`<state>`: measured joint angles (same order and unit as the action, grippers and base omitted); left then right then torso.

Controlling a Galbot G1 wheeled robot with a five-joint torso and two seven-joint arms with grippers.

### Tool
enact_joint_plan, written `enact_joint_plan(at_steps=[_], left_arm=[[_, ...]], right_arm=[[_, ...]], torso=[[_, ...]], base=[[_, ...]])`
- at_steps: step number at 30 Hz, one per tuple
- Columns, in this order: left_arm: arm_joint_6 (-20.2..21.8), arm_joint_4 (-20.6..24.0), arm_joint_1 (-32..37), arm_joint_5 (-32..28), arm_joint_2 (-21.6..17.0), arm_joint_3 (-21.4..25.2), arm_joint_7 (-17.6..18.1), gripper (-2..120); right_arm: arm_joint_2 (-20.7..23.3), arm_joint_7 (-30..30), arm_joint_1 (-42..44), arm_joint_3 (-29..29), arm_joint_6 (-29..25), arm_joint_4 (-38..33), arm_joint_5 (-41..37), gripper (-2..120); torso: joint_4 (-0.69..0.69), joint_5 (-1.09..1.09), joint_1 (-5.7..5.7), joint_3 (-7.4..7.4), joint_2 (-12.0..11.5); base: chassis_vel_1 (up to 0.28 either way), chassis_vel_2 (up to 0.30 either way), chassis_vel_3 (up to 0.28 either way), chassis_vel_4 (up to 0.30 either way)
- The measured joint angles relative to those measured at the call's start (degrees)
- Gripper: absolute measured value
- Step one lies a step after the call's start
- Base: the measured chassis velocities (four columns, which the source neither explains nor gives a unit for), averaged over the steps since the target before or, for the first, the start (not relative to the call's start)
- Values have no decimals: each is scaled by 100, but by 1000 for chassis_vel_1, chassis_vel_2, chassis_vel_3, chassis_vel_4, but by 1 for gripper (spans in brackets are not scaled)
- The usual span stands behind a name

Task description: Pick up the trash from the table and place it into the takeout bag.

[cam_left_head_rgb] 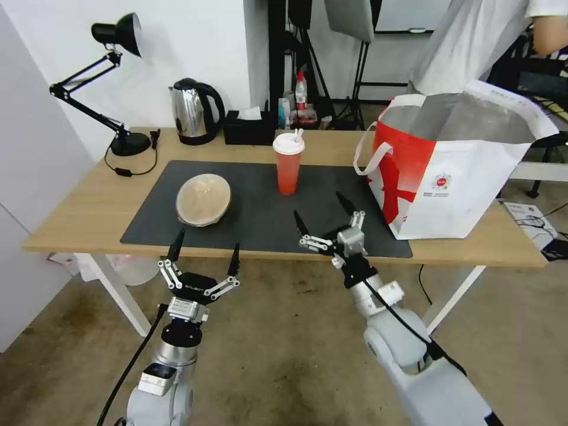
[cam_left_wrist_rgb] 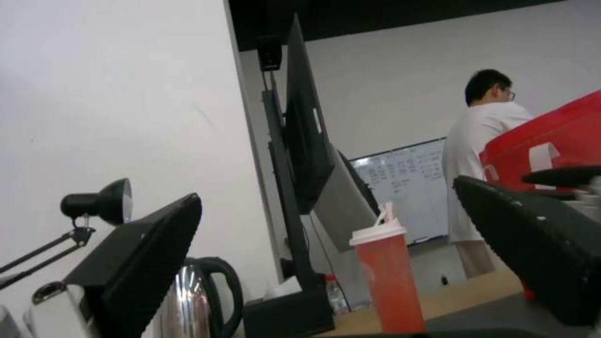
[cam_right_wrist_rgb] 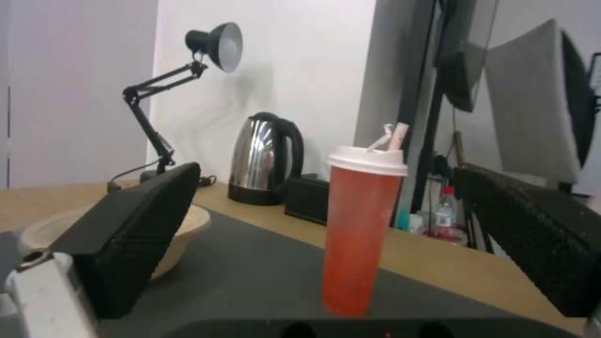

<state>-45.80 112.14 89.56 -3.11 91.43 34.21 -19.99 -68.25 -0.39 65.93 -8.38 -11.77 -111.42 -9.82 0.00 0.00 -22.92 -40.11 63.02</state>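
Cup [cam_left_head_rgb: 288, 164]: red, translucent, white lid, straw stub at the top. Stands upright on the mat [cam_left_head_rgb: 260, 207], toward its far edge, about midway along the surface [cam_left_head_rgb: 71, 219]. Judged light and thin-walled; likely to dent under a hard squeeze and to tip if nudged near the lid. Best hold: across the mid-body, below the lid rim, jaws either side.

Bowl [cam_left_head_rgb: 203, 199]: round, tan, lidded, resting tilted on the mat's left half, nearer the front edge than the cup. Judged light and fairly stiff, with a smooth domed wall that could slide out of a pinch; the rim looks the surest place to take it.

Bag [cam_left_head_rgb: 455, 171]: white with a red side panel, foil lining, loop handles; stands open-mouthed at the surface's right end, partly on the mat's right edge. Soft walls, likely to give if pushed.

Right tool [cam_left_head_rgb: 326, 220]: released, fingers spread wide, over the mat's front edge, facing the cup, well apart from it.

Left tool [cam_left_head_rgb: 205, 255]: released, fingers spread, just off the front edge of the surface, in front of the bowl.

Kettle [cam_left_head_rgb: 192, 111], tissue box [cam_left_head_rgb: 248, 126], lamp [cam_left_head_rgb: 115, 35]: along the far edge, left half.
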Motion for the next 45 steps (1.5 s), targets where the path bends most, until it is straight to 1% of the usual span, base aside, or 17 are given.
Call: enact_joint_plan(at_steps=[2,3,7,12,15,20,24,29,38,45], left_arm=[[0,-8,1,12,1,6,0,100],[0,-8,1,12,1,6,0,100],[0,-29,-3,26,3,20,1,100],[0,-41,-16,27,3,55,1,100],[0,-64,-51,27,3,104,2,100],[0,-102,-83,26,3,129,3,100],[0,-180,-169,20,3,134,6,100],[1,-224,-208,19,3,133,6,100],[2,-303,-260,19,3,129,8,100],[2,-339,-274,19,3,137,8,100]], right_arm=[[33,-19,-286,92,154,114,-148,100],[33,-19,-286,92,154,114,-148,100],[34,-40,-979,332,559,451,-570,100],[4,-40,-1265,453,798,616,-793,100],[-53,-47,-1544,583,936,896,-835,100],[-139,-47,-1808,692,984,1242,-836,100],[-267,-80,-2236,765,1025,1791,-790,100],[-290,-123,-2387,769,1026,2021,-777,100],[-407,-294,-2791,746,882,2698,-676,100],[-521,-321,-2991,774,844,2942,-663,100]], torso=[[1,0,0,0,0],[1,0,0,0,0],[2,0,0,0,0],[1,0,0,-1,0],[0,0,0,0,0],[0,-1,0,0,0],[0,0,0,0,0],[0,-1,0,0,0],[0,0,-1,0,1],[1,0,0,0,1]], base=[[0,0,0,0],[0,0,0,0],[0,0,0,0],[0,0,0,0],[0,0,0,0],[0,0,0,0],[0,0,0,0],[0,0,0,0],[0,0,0,0],[0,0,0,0]])
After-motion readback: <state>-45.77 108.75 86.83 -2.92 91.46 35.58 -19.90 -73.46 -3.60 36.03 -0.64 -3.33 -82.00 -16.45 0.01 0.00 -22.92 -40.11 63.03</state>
